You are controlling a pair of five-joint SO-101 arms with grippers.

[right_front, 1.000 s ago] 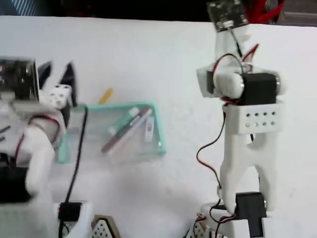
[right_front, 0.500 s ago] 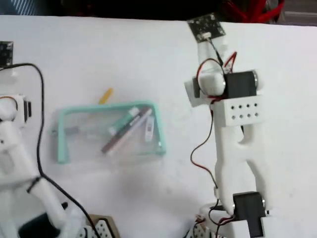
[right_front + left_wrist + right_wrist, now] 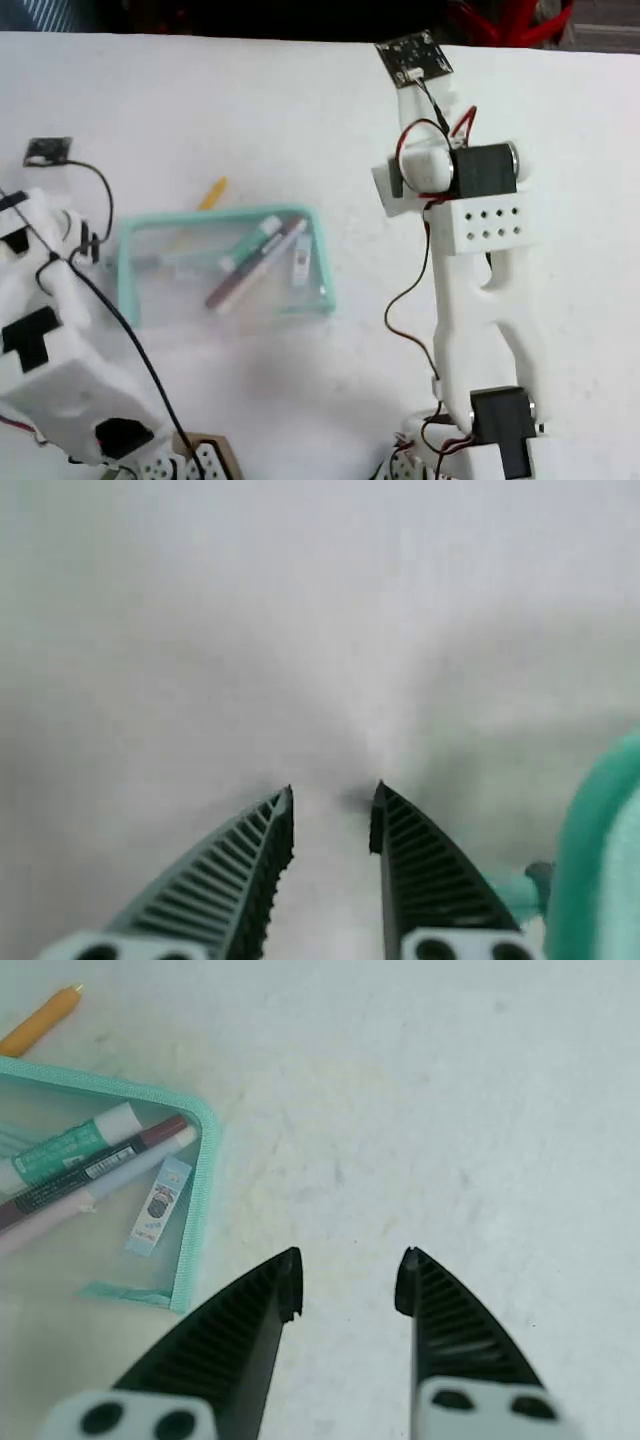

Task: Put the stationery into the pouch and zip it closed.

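A clear pouch with teal edging (image 3: pixel 225 215) lies flat left of the table's middle. Inside it are a teal-and-white pen (image 3: pixel 250 243), a dark red pen (image 3: pixel 255 265) and a small white case (image 3: pixel 301 262). A yellow pen (image 3: pixel 212 193) lies on the table just beyond the pouch's far edge. My left gripper (image 3: pixel 332 792) is open over bare table, with the pouch's teal edge (image 3: pixel 600 850) close beside it. My right gripper (image 3: pixel 348 1258) is open and holds nothing. It hangs over bare table off the corner of the pouch (image 3: pixel 200 1190), with the yellow pen (image 3: pixel 40 1022) farther off.
The left arm (image 3: pixel 50 340) fills the table's front left corner with its cable trailing beside the pouch. The right arm (image 3: pixel 480 260) stretches from the front edge toward the back at the right. White table lies open behind the pouch and between the arms.
The left arm has drawn back from over the pouch's left end to the table's left edge, then reached in again to just left of the pouch. The right arm shifted a little left, then held still. The pouch has stayed put.
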